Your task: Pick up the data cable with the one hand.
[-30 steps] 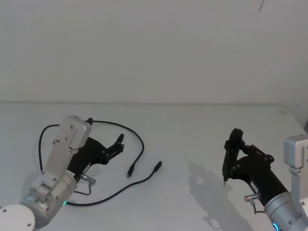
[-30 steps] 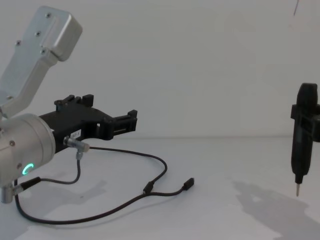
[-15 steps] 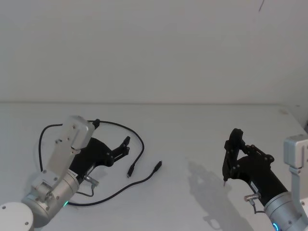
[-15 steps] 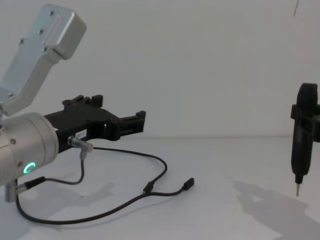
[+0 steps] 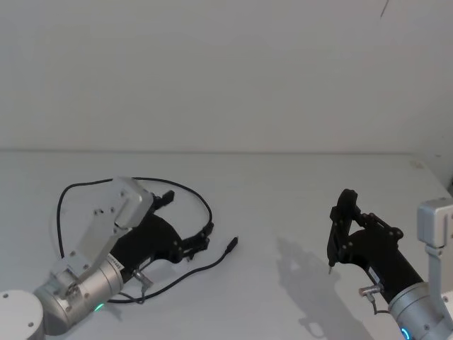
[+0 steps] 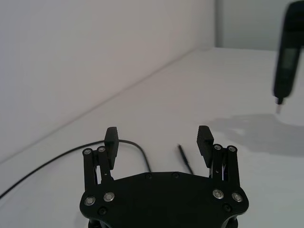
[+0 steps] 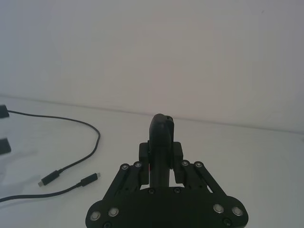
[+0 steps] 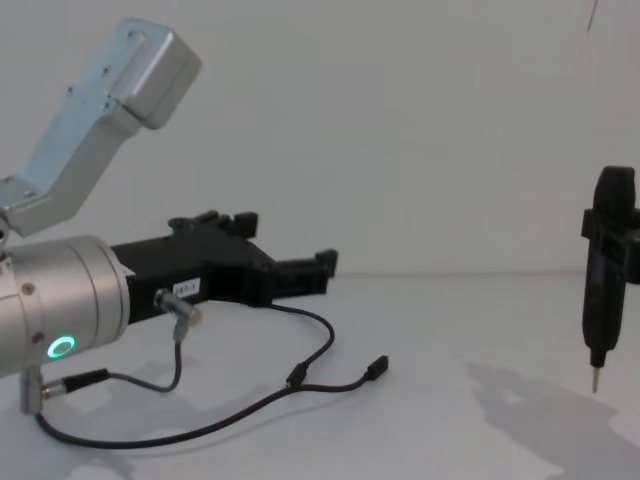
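Overhead, the black plastic two-jaw left gripper (image 5: 185,217) hangs over the long thin black data cable (image 5: 230,245) on the white table (image 5: 283,198); the right gripper (image 5: 348,234) pinches a black pen-shaped tool (image 5: 338,212). Left wrist: jaws spread, cable (image 6: 184,159) beyond. Chest: gripper (image 8: 322,275) above cable (image 8: 378,368), apart

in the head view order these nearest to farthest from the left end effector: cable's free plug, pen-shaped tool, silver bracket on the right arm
1. Free plug of the data cable, just right of the open left end effector.
2. Pen-shaped tool, farther right.
3. Silver bracket, at the right edge.
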`<act>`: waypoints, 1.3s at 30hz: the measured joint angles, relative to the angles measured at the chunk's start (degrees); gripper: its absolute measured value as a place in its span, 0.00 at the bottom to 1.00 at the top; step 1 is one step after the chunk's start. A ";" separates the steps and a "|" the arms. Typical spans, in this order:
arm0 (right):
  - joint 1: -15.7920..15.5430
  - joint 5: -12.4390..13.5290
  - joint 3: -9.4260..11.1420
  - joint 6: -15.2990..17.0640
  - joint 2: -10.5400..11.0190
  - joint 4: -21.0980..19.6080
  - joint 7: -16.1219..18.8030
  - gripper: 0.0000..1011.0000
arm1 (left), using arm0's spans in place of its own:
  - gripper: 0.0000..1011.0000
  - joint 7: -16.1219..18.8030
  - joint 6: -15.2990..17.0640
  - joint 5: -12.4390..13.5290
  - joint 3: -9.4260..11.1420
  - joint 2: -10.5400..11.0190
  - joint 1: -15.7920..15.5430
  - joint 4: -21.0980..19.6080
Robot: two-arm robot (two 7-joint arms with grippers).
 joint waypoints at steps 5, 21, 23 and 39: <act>0.00 0.00 0.00 0.00 0.00 0.00 0.00 0.28 | 0.99 -4.14 0.93 -1.15 0.75 0.86 -0.99 0.84; 0.00 0.00 0.00 0.00 0.00 0.00 0.00 0.28 | 0.99 -18.19 7.11 -4.43 4.36 4.15 -6.30 5.84; 0.00 0.00 0.00 0.00 0.00 0.00 0.00 0.28 | 0.99 -18.80 7.44 -4.56 4.63 4.26 -6.71 6.36; 0.00 0.00 0.00 0.00 -0.01 0.00 0.00 0.28 | 0.99 -20.81 8.94 -4.97 6.42 4.12 -9.29 9.74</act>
